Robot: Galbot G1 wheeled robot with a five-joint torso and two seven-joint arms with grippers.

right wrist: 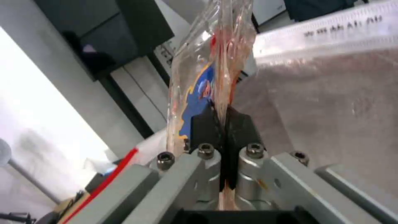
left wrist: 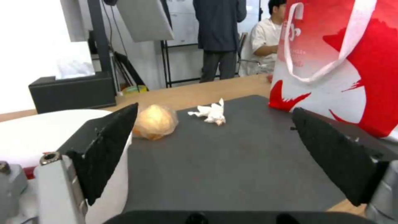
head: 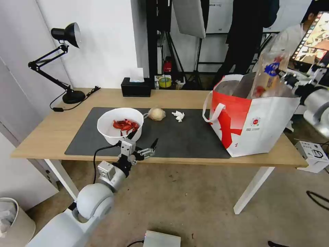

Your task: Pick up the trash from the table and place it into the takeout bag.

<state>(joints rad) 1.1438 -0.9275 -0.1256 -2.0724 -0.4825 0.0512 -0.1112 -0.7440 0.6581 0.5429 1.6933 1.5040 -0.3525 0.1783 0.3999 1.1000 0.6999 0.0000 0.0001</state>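
Head view has the right gripper (head: 281, 73) pinching the clear plastic wrapper (head: 270, 73) over the takeout bag (head: 253, 123), left gripper (head: 144, 142) spread wide beside the white bowl (head: 120, 125)

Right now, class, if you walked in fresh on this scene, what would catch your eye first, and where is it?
First, the red-and-white takeout bag standing open at the table's right end, with the right hand shut on a clear plastic wrapper over its mouth. Next, the white bowl of red scraps on the dark mat, the open left hand beside it at the front edge.
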